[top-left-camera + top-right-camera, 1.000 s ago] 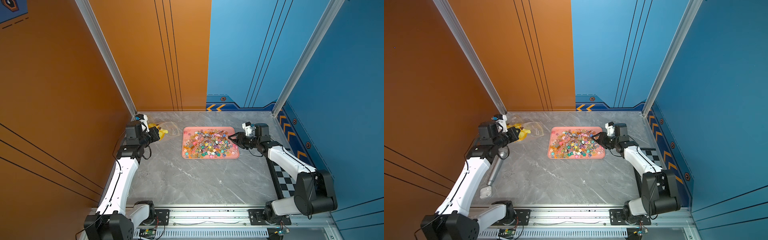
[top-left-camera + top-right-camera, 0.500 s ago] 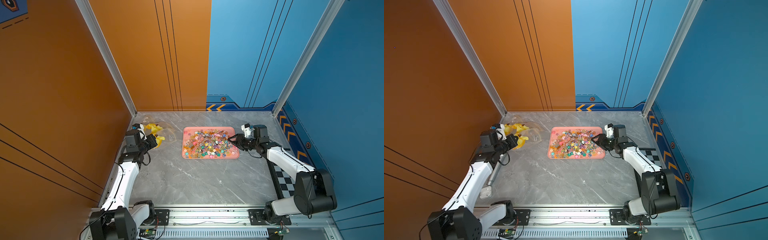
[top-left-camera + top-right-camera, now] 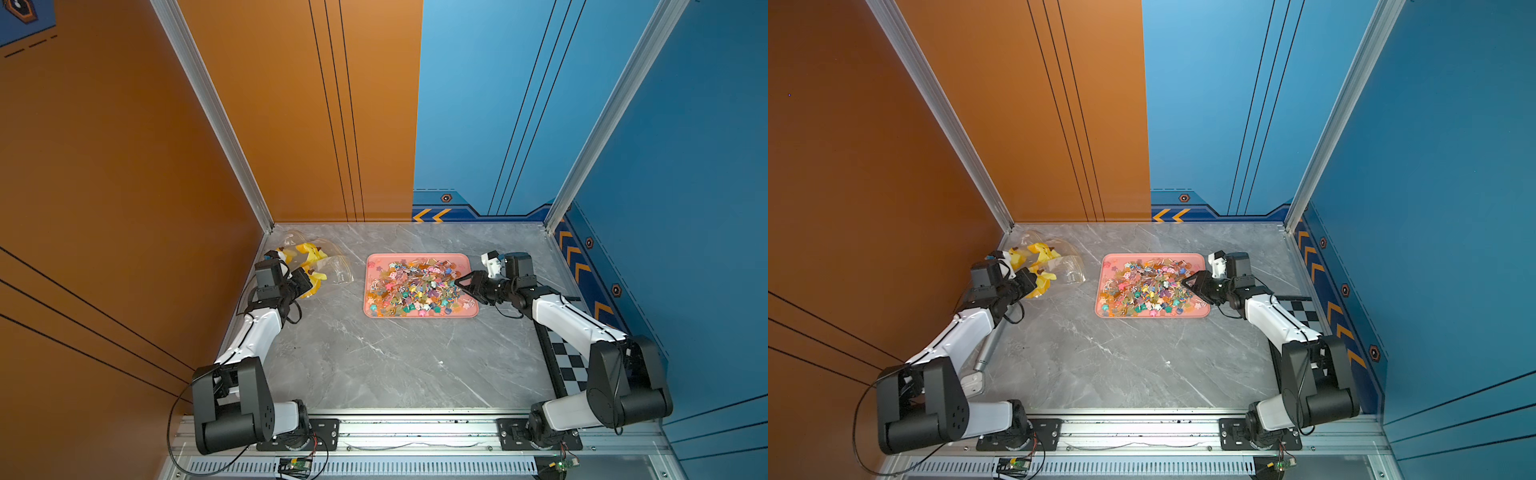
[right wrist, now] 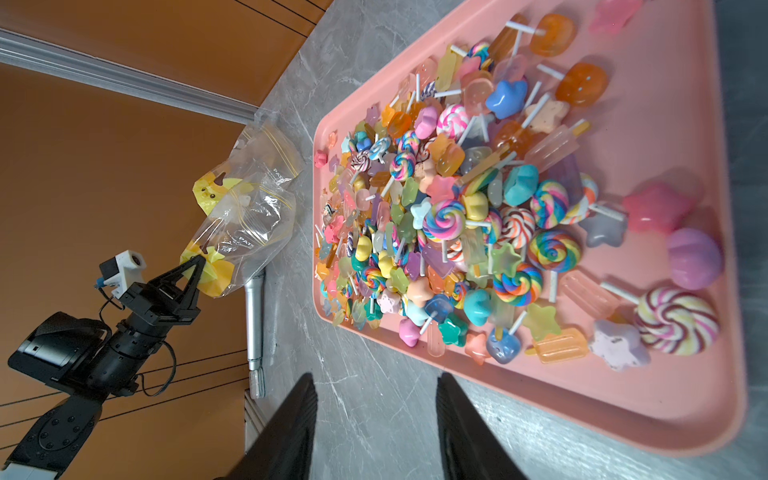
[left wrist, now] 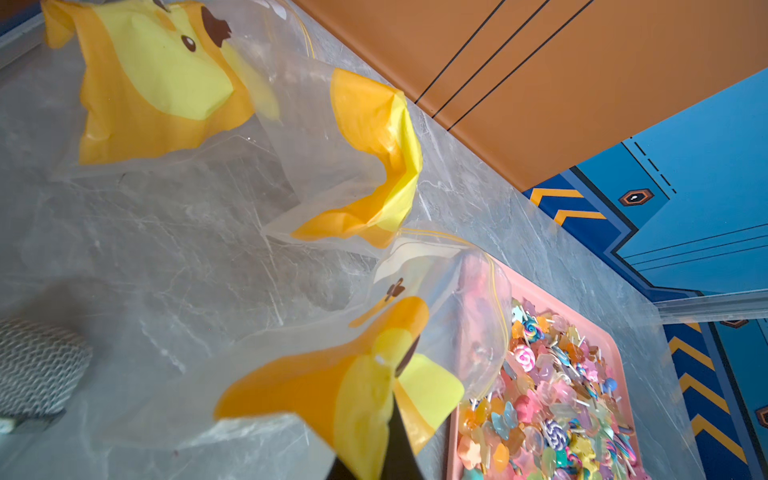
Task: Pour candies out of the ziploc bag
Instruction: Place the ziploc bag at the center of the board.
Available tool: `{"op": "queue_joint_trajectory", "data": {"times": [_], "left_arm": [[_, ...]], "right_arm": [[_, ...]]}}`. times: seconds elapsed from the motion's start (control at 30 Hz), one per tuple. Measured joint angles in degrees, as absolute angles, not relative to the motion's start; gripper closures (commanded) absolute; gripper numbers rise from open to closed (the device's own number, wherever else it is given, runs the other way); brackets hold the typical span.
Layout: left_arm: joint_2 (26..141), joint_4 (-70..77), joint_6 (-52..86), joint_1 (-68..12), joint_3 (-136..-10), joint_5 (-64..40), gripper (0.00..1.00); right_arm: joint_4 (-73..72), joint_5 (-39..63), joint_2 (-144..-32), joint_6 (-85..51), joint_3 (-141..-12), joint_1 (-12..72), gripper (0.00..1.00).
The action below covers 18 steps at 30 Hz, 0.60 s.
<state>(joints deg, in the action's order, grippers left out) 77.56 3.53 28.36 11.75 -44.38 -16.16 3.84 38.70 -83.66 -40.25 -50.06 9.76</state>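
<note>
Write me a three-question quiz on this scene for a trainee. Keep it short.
1. True or false: the candies lie on the pink tray.
2. What does the left gripper pinch? A) the ziploc bag B) the pink tray C) nothing
3. Fill in: the right gripper has its jaws ____, with nothing between them.
Key: 1 true; 2 A; 3 open.
</note>
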Motion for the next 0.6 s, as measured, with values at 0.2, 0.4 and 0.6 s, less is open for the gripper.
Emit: {"op": "queue_joint_trajectory", "data": {"times": [0.2,0.4,0.6], "left_arm": [[82.52,5.89,28.38,12.12,-45.01,-15.05,0.99],[84.01,6.42,28.32,12.14,-45.82,-13.78,0.9],[85.38,6.7,27.57,12.75,-47.46,-12.19,0.57]], "right_arm": [[3.84,38.72,-83.83,-40.25,-49.91,9.76,0.51],[3.86,38.7,-83.83,-40.25,-49.91,9.76,0.51],[3.86,38.7,-83.83,-40.25,-49.91,9.76,0.51]]}}
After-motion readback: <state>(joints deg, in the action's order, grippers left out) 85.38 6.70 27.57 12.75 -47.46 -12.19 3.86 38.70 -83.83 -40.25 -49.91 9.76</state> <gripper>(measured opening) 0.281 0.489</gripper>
